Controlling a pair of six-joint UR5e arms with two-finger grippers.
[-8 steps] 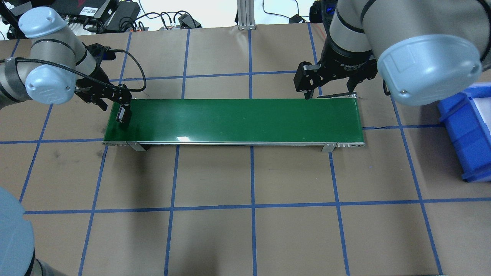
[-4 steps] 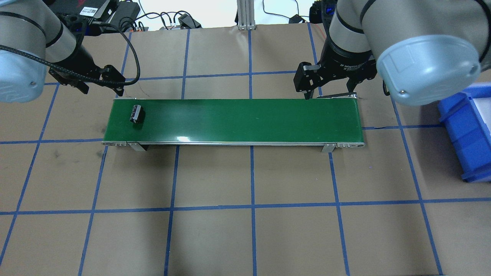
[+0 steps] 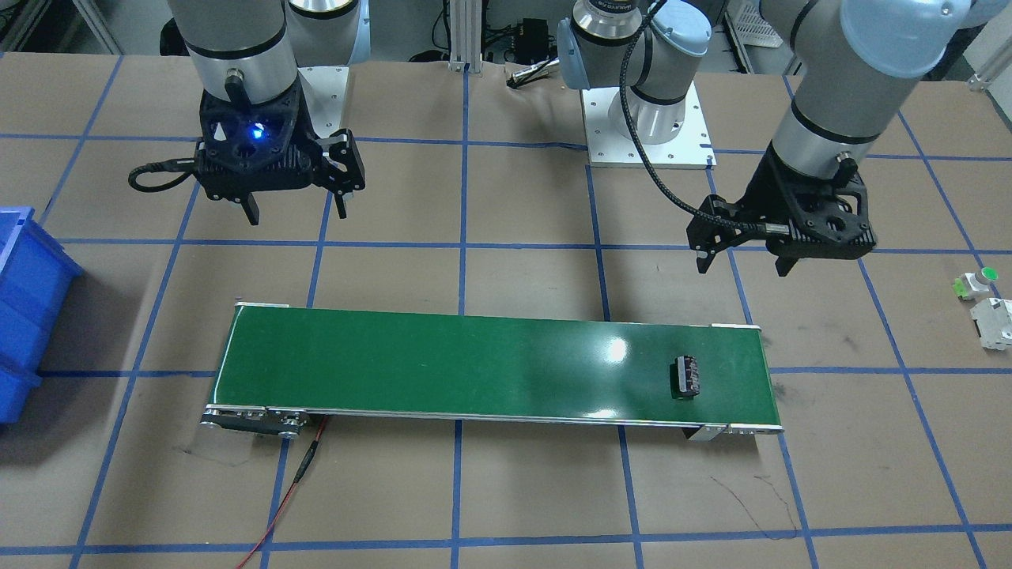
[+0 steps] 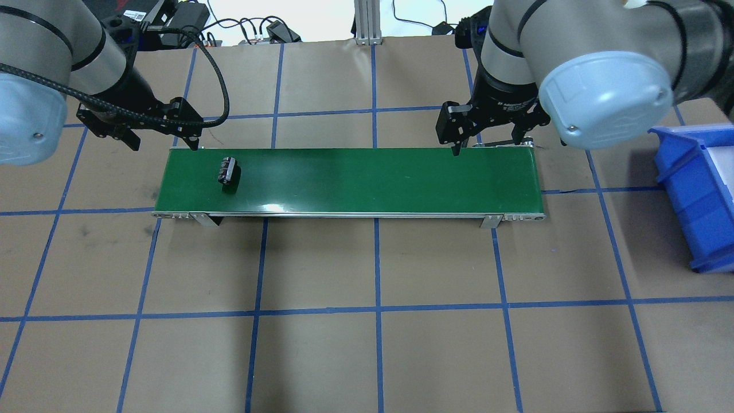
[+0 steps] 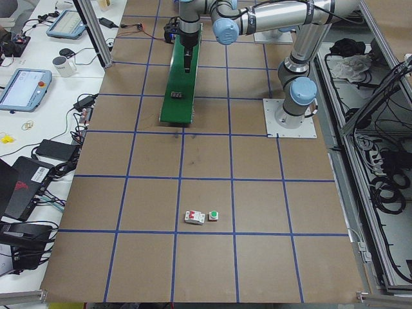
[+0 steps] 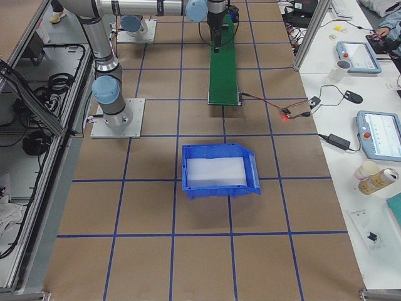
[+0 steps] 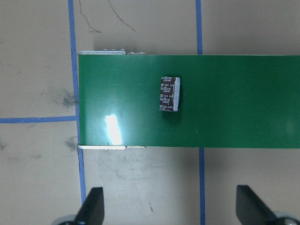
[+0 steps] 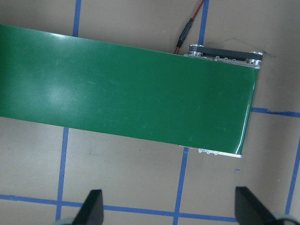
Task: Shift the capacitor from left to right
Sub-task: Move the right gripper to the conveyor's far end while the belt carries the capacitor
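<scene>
The capacitor lies loose on the green belt, near its left end in the overhead view. Beyond the belt's far edge, the left tool hangs released at upper left, and the right tool is spread empty at upper right. Placing looks done; rightward travel and pickup remain.

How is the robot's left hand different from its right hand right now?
The left gripper hangs by the end of the green belt where the capacitor lies; the right gripper hangs by its bare end. A blue light glows on the right gripper's mount, none on the left gripper's. Both are open and hold nothing.
</scene>
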